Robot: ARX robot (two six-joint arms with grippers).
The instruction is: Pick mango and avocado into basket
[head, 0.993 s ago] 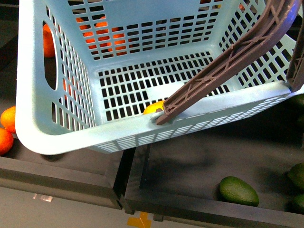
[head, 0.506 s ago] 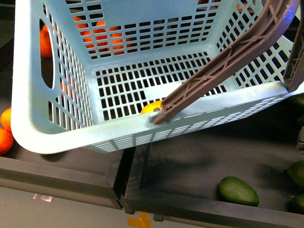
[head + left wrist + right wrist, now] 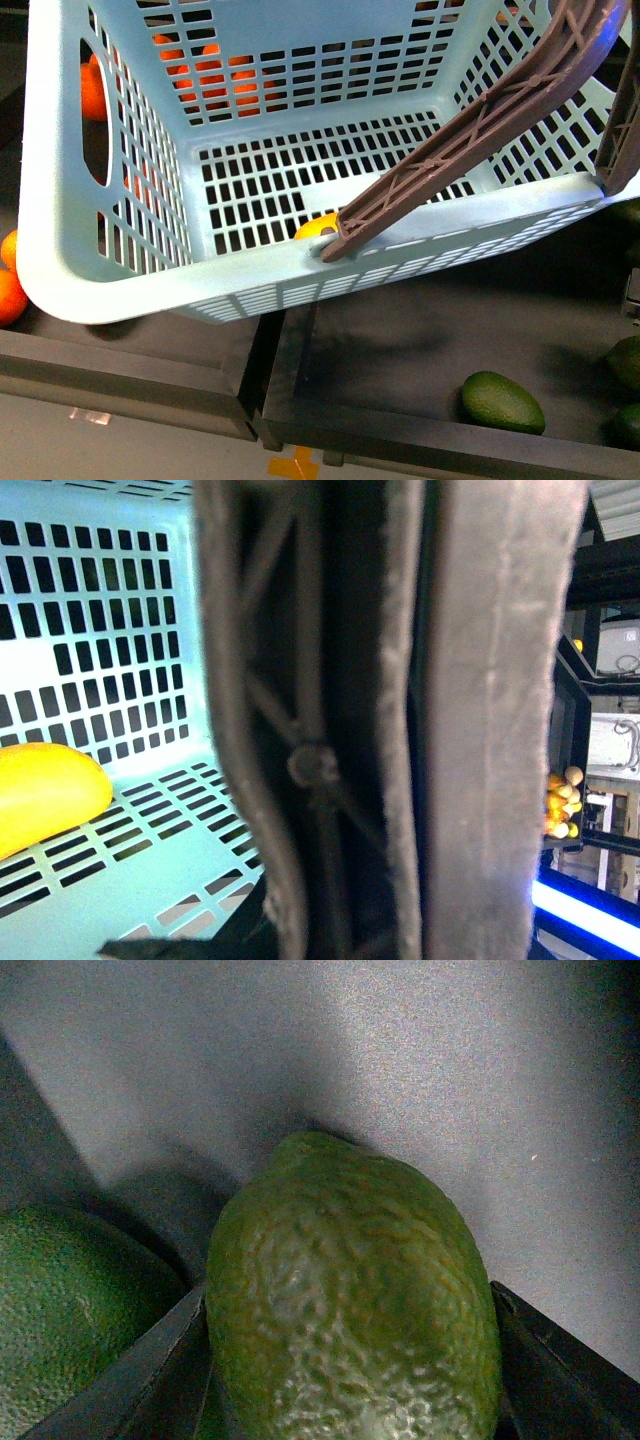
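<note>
- The avocado lies on the tray. Its long axis runs along the gap between the fingers, with the narrower end pointing away from the wrist.
- The right gripper is spread wide, with one finger on each side of the avocado. I cannot tell whether the fingers touch it.
- A second avocado lies just beside the first, outside that finger.
- The mango lies on its side on the floor of the basket. Its rounded end points towards the handle.
- In the front view only a sliver of the mango shows over the near rim, by the handle's pivot.
- The basket hangs tilted above the tray.
- The handle fills the left wrist view at very close range. The left gripper's fingers do not show, so I cannot tell whether it holds anything.
- A third avocado lies in the tray's near part, well apart from the basket.
- Oranges sit to the left, and more show through the lattice.
</note>
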